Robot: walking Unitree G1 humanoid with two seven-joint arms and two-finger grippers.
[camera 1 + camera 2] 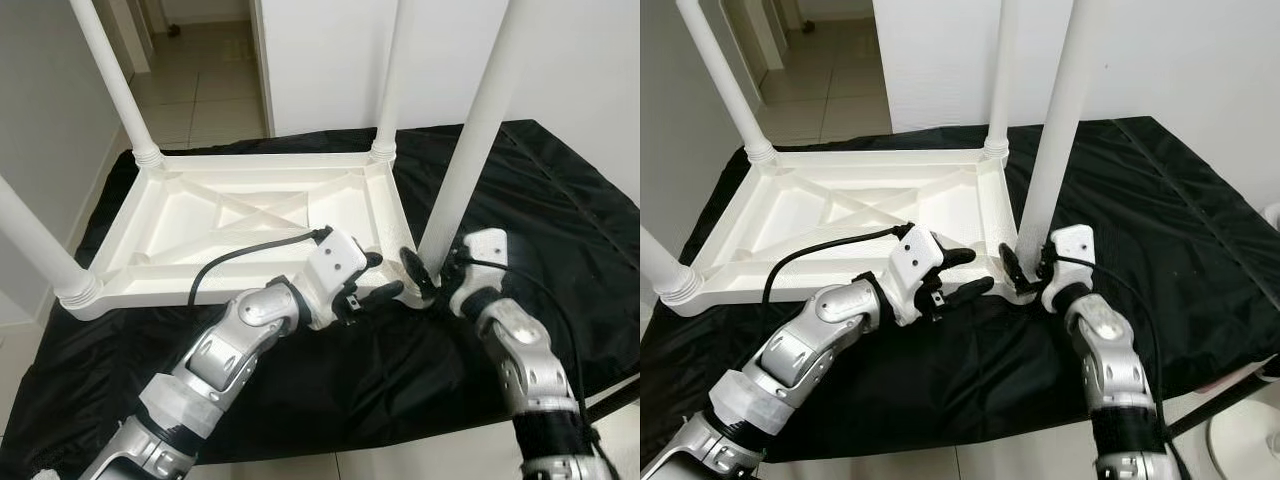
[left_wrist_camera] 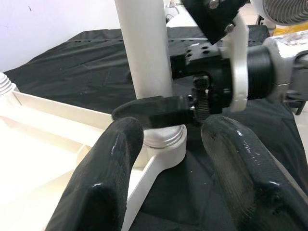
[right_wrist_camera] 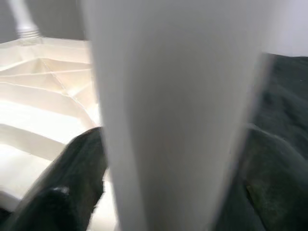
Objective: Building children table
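With the right gripper (image 1: 425,280) clamping the leg (image 1: 470,150) and left gripper (image 1: 380,282) spread wide, a tilted leg could cross-thread in the tabletop (image 1: 200,215) socket.

Both head cams look forward and down from above the arms and share the whole upturned white table (image 1: 240,225) on the black sheet (image 1: 520,190). The left wrist cam sits low, aimed across at the near-right leg (image 2: 144,53). The right wrist cam is jammed up against that same leg, blurry.
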